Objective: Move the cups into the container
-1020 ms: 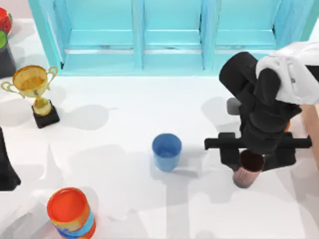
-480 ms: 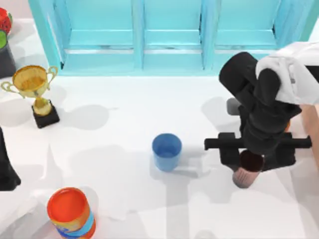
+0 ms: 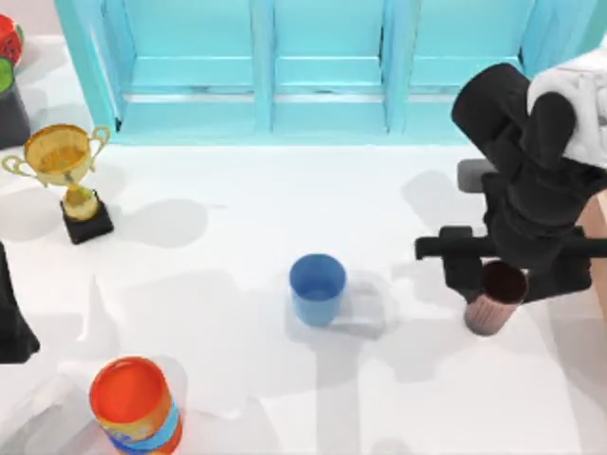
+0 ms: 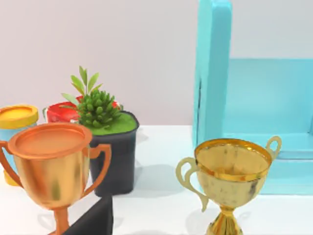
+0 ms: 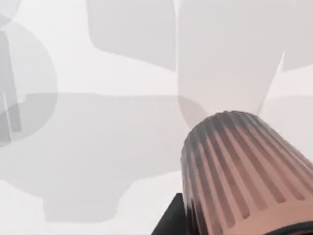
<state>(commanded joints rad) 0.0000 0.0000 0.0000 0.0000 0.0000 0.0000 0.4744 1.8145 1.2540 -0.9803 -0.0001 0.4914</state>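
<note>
Blue cup (image 3: 317,287) stands clear left of right claw (image 3: 501,284) gripping brown cup (image 3: 495,299)

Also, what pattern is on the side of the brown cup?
Vertical ribs, pinkish-brown, on the brown cup; clearest in the right wrist view.

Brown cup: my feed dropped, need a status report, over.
Right gripper shut on brown cup, lifted at table's right, shifted right from a second ago. Left arm parked at left edge. Blue cup waits mid-table. Nothing in the way.
</note>
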